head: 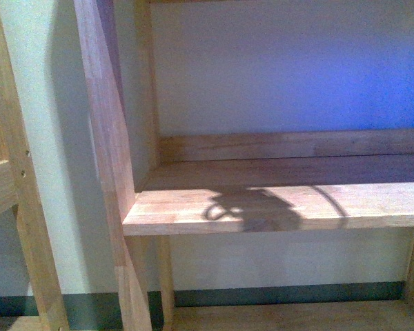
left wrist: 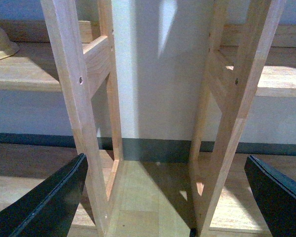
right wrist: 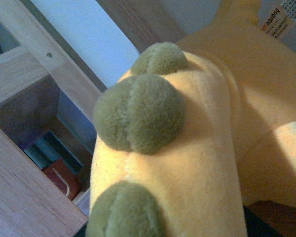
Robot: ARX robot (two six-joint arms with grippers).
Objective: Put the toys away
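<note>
Left gripper (left wrist: 163, 197): fingers (left wrist: 44, 202) spread wide, empty, before the wooden shelf frame (left wrist: 74, 98). Plush toy (right wrist: 197, 148) fills the right wrist view, close against that camera; right fingers' state cannot be determined. Wooden shelf (head: 276, 207) bare.

Dim, bluish-tinted frames; a soft shadow crosses the sunlit shelf (head: 276, 207); plush (right wrist: 187, 148) slightly blurred.

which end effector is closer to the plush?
Right. The plush fills the right wrist view, right up against that end effector. The left end effector faces bare shelf uprights, no plush near it.
</note>
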